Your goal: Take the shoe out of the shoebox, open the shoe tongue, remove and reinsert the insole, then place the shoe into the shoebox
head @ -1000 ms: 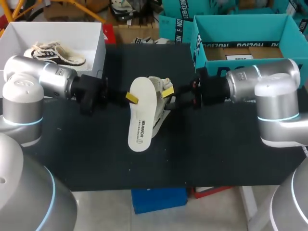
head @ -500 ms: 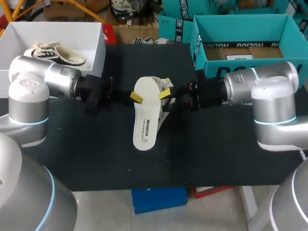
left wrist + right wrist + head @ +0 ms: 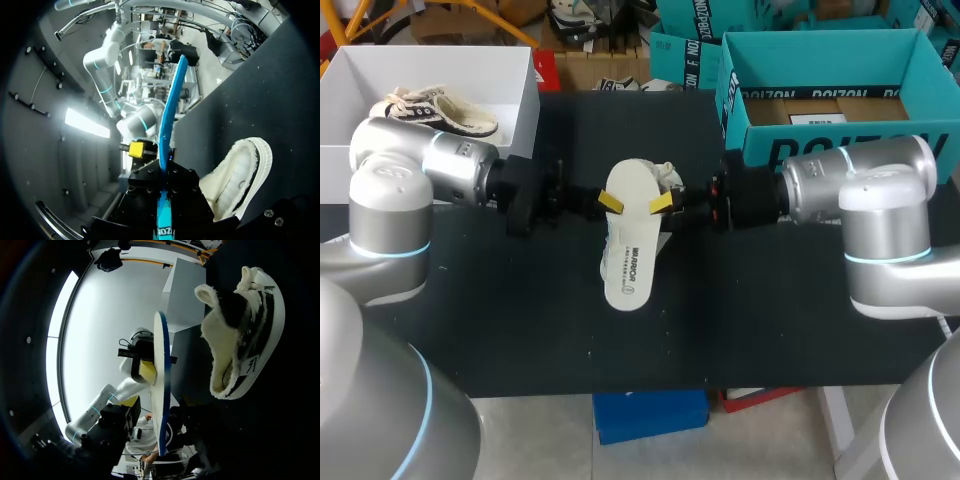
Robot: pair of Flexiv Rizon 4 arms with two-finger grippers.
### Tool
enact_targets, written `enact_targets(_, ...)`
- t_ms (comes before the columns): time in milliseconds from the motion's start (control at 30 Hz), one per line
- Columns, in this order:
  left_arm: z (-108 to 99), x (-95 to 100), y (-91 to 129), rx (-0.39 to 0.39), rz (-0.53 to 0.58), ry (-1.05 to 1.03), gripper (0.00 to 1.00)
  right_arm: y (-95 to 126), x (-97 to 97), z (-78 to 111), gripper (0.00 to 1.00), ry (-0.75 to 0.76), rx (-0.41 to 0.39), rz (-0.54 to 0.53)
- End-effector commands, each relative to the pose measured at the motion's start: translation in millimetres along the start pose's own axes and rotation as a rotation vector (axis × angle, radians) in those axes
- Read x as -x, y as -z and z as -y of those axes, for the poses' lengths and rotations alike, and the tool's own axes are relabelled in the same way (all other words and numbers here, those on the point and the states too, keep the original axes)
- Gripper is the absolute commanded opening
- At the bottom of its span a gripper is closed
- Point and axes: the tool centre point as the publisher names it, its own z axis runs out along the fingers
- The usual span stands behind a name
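Observation:
A white insole (image 3: pixel 628 240) hangs above the black table (image 3: pixel 500 320), its length running toward the front edge. My left gripper (image 3: pixel 611 203) is shut on its left rim. My right gripper (image 3: pixel 662 203) is at the opposite rim, one yellow tip lying over it. The left wrist view shows the insole (image 3: pixel 170 115) edge-on, rising out of the clamped left gripper (image 3: pixel 162 177). In the right wrist view the insole (image 3: pixel 161 385) stands edge-on between the spread fingers of my right gripper (image 3: pixel 160 432). The fleece-lined shoe (image 3: pixel 667 178) lies on the table behind the insole, also visible as a shoe (image 3: pixel 245 335) beside the right gripper.
A teal shoebox (image 3: pixel 820 140) stands open at the back right. At the back left, a white box (image 3: pixel 520 110) holds another shoe (image 3: pixel 435 110). The black table surface reaches to the front edge.
The left gripper and the insole have shifted right, and the insole has swung more in line with the table's depth. The right gripper's fingers have drawn closer together around the insole's rim.

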Motion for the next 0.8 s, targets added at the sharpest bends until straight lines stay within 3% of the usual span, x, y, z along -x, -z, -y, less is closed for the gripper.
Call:
enact_targets(33,-3.5,-1.3,-10.0,0.0,0.007,-0.002,0.0,-3.1,5.3,0.4,0.5,-0.003,0.003,-0.008)
enact_targets(167,-3.9,-1.1,-13.7,-0.007,0.01,-0.003,0.0,-1.4,7.2,1.5,0.43,-0.007,0.007,-0.01)
enact_targets(200,-4.1,-1.2,-14.0,-0.007,0.01,-0.003,0.0,-0.8,7.5,1.8,0.34,-0.008,0.009,-0.011)
enact_targets(267,-4.5,-2.0,-14.3,-0.009,0.01,-0.001,0.0,-0.4,7.6,2.2,0.0,-0.009,0.012,-0.011)
enact_targets(533,-3.5,-4.0,-10.6,0.002,0.003,0.003,0.0,-0.9,9.6,2.2,0.0,-0.013,0.016,-0.016)
enact_targets(600,-2.7,-4.6,-9.1,0.008,0.003,0.005,0.27,-1.2,9.9,1.8,0.0,-0.014,0.015,-0.017)
enact_targets(667,-2.1,-5.3,-7.3,0.015,0.003,0.007,0.45,-1.5,10.1,1.7,0.0,-0.015,0.015,-0.018)
enact_targets(700,-2.0,-5.6,-6.6,0.019,0.004,0.009,0.6,-1.6,10.4,1.6,0.0,-0.016,0.015,-0.018)
enact_targets(733,-1.9,-5.9,-5.8,0.024,0.005,0.012,0.81,-1.7,10.7,1.6,0.0,-0.017,0.015,-0.019)
enact_targets(800,-1.4,-6.2,-4.4,0.028,0.006,0.013,0.98,-1.8,10.8,1.6,0.0,-0.019,0.016,-0.019)
